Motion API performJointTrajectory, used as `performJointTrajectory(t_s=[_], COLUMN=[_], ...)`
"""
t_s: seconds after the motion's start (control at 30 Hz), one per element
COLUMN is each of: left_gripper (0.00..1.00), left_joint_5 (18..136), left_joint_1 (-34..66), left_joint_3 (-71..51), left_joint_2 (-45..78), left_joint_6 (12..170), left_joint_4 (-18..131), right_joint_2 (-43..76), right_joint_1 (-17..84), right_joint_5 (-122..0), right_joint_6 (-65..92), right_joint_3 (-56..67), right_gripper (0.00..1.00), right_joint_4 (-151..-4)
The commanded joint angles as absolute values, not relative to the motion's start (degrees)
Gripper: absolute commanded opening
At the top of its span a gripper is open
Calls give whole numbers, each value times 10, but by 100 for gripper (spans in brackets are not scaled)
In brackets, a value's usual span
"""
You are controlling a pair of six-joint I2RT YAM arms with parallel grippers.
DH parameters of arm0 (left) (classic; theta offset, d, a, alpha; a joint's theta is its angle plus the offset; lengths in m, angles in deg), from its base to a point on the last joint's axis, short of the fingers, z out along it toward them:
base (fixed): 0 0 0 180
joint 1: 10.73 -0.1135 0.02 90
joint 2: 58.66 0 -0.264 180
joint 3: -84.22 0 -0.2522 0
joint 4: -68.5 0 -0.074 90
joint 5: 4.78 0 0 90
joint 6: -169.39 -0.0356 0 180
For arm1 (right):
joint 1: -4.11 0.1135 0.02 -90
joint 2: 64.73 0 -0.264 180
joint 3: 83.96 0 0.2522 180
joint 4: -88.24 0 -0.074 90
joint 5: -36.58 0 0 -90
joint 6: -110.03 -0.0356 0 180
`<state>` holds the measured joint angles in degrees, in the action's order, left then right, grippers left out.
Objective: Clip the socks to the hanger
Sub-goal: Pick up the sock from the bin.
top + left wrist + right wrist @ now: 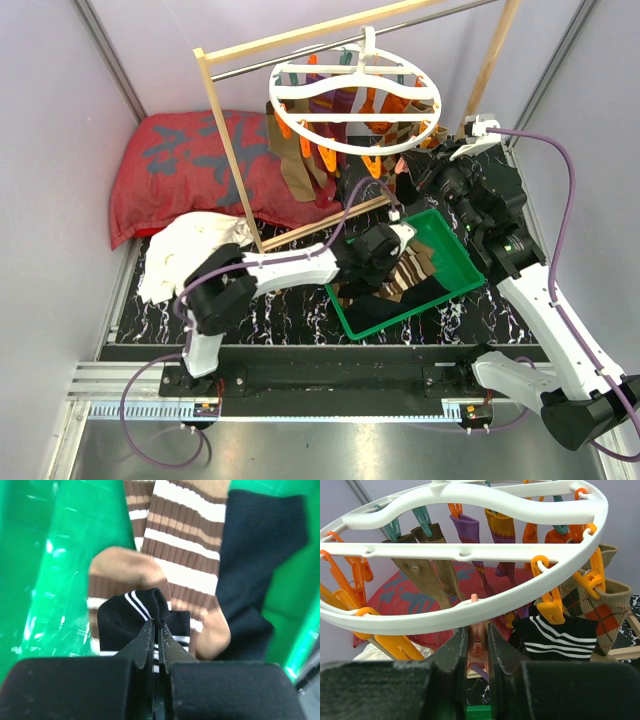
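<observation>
at the far left a red pillow lies against the wall, with a white cloth just in front of it at the counter's left edge. the wooden frame stands upright beside them, and a strip of dark counter lies bare between the cloth and the green tray.

the left end effector is down inside the tray, hemmed by its green walls, its fingers pressed together on a fold of a black sock with thin white stripes. behind it a brown-and-cream striped sock runs lengthwise away from the wrist, and a navy sock lies along its right side, touching it.

the hanger hangs by its hook from the metal rod, ring roughly level. the socks clipped to it point straight down: olive ones, a purple one, a black white-striped one and an argyle one at the right rim.

the right end effector sits just under the ring's near rim, fingers nearly together, seemingly pinching a pinkish clip.
</observation>
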<state>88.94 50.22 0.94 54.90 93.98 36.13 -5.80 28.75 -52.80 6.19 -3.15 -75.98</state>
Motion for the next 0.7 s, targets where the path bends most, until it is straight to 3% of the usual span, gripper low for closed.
performJointTrajectory(t_s=[0.0, 0.3, 0.67], left_gripper=[0, 0, 0], left_joint_5=[906, 931, 938], left_joint_1=[503, 488, 456], left_joint_3=[-45, -148, -175], left_joint_2=[418, 285, 248], left_joint_6=[940, 981, 1001], left_joint_4=[452, 603, 790], right_joint_2=[-65, -70, -73], right_joint_1=[289, 288, 288], right_joint_5=[-517, -524, -532], right_joint_6=[68, 61, 70], right_joint_3=[-32, -34, -38], right_gripper=[13, 13, 13], right_joint_4=[-756, -756, -757])
